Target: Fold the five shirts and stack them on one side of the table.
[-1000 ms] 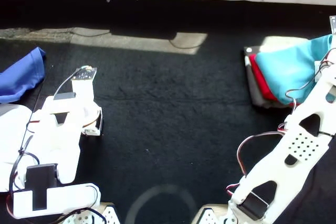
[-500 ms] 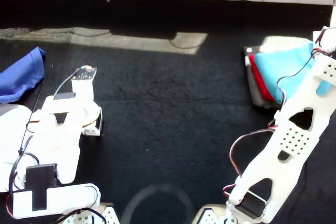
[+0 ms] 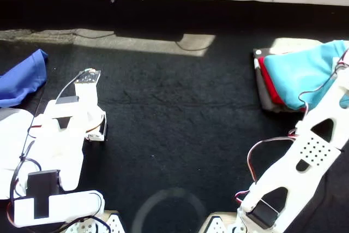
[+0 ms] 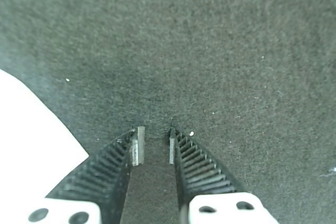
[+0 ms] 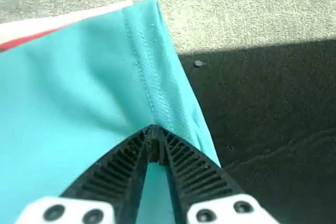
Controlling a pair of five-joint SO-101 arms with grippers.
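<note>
Right gripper (image 5: 154, 149) swung out and back, and just shut on the teal shirt (image 3: 297, 72)'s hem; the shirt now lies flatter over the stack (image 3: 266, 88) (tidying, I'd guess). Left gripper (image 4: 153, 145) sat slightly parted and empty, well apart from the stack, and so did the blue shirt (image 3: 22, 77).

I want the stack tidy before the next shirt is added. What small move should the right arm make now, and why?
Probably lower the pinched hem flat onto the pile, then let go. The right gripper is shut on the stitched edge of the teal shirt. That shirt already lies on top of the red shirt, but it looks humped rather than flat.
</note>
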